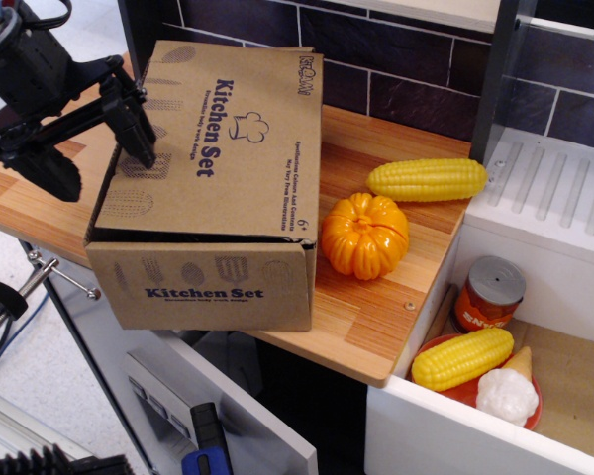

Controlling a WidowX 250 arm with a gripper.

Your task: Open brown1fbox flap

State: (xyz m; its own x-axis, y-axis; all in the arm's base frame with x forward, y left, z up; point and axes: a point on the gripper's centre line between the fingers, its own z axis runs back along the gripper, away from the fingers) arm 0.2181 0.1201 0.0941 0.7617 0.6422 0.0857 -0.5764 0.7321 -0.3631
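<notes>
The brown1fbox (208, 282) is a large brown cardboard box printed "Kitchen Set" that stands on the wooden counter at the left. Its flap (233, 139) lies nearly flat on top, raised slightly along the left edge. My black gripper (97, 153) is open at the box's upper left. One finger (136, 124) points down at the flap's left edge. The other finger (49, 168) hangs left of the box, over the counter.
An orange pumpkin (365, 236) sits right of the box, with a corn cob (427, 179) behind it. A lower tray at the right holds a red plate (438, 349) with corn and a white item, and a can (489, 293). The wooden counter (376, 327) ends at its front edge.
</notes>
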